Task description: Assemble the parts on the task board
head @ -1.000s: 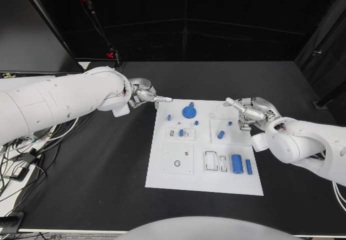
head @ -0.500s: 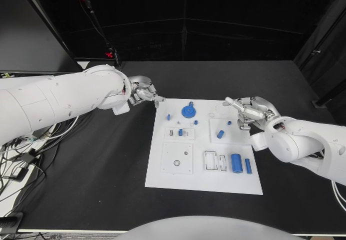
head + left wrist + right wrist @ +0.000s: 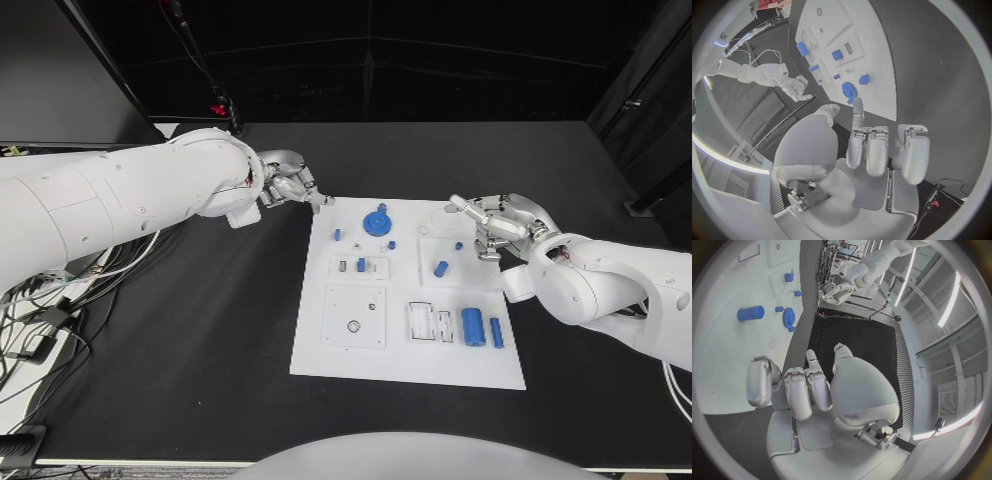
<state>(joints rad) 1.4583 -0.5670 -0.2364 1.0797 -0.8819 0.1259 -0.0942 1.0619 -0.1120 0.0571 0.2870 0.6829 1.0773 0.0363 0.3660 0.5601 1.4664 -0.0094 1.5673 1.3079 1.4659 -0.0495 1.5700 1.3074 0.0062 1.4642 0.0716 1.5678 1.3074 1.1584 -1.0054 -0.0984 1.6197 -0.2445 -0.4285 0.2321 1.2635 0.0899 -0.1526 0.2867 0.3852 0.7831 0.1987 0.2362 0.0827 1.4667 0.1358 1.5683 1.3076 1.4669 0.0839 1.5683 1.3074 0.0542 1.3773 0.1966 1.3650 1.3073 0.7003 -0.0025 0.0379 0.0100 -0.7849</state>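
Observation:
The white task board point(image 3: 411, 345) lies in the middle of the black table. On it are a blue gear point(image 3: 378, 222), several small blue pegs such as one point(image 3: 443, 268) near its right side, and two blue cylinders point(image 3: 473, 327) at its near right. My left hand point(image 3: 293, 187) hovers off the board's far left corner, fingers curled in and holding nothing. My right hand point(image 3: 490, 225) sits at the board's right edge, fingers curled too, nothing in them. The left wrist view shows the gear point(image 3: 848, 91) just past the curled fingers point(image 3: 879, 150). The right wrist view shows a blue cylinder point(image 3: 750, 313) and the gear point(image 3: 788, 317).
Loose cables point(image 3: 43, 300) hang off the table's left edge. Bare black table point(image 3: 188, 330) lies around the board on all sides.
My left hand has drawn its stretched finger back from the board's far left corner and curled it in. The right hand has not moved.

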